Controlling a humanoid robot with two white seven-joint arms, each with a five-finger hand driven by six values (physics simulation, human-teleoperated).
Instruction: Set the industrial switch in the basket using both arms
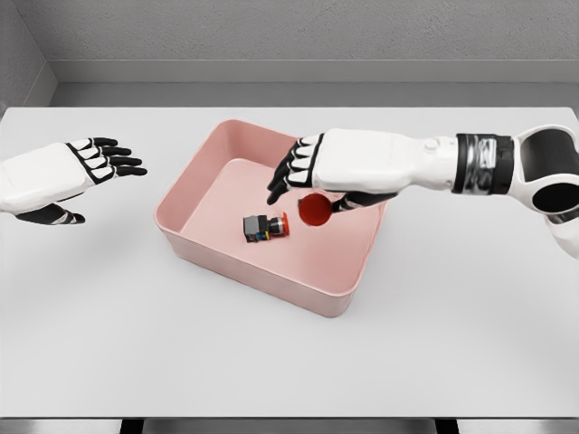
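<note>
Left hand (63,176) hovers over white table (90,316), fingers released, empty. Pink rectangular plastic basket (253,276) holds small black industrial switch (264,227) lying on its side, long axis left-right, red button end pointing right. Right hand (339,167) above basket, fingers released; red disc (316,210) just below it.

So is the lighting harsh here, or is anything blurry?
Head view: the light is soft and even, with only faint shadows under the pink basket and inside it beneath the right hand; no glare on the white table; the small industrial switch looks slightly soft, everything else is sharp.
</note>
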